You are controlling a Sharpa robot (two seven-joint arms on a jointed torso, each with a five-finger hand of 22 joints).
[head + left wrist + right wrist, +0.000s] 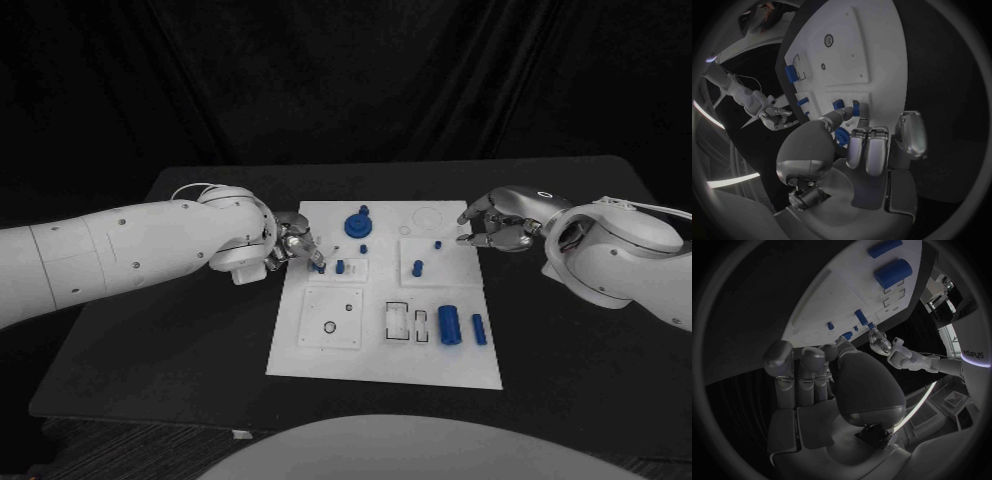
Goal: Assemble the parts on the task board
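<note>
My left hand (293, 248) sits at the board's (387, 365) near-left upper edge, fingertips down on a small blue peg (317, 266) — in my left wrist view it looks pinched between thumb and a finger, so I judge I am holding it. My right hand (498, 225) hovers at the board's far right corner, fingers curled in; whether they hold anything I cannot tell.

The white board lies flat in the middle of the black bench (173, 330). On it, a second peg (340, 267) stands just beside mine, a round knobbed piece (358, 220) sits toward the far edge, another short peg (418, 267) stands on a raised square plate to the right, and a fat cylinder (450, 324) with a thin bar (479, 329) next to it lies near the right edge. A square plate with a small hole (330, 326) and two empty rectangular slots (397, 322) wait nearer to me.

These pieces look like hard, light plastic — stiff, smooth, probably slippery. I would take the pegs by their sides near the top, keeping them upright, and the cylinder across its middle. A loose pinch could let a peg tip or skate off the board.
</note>
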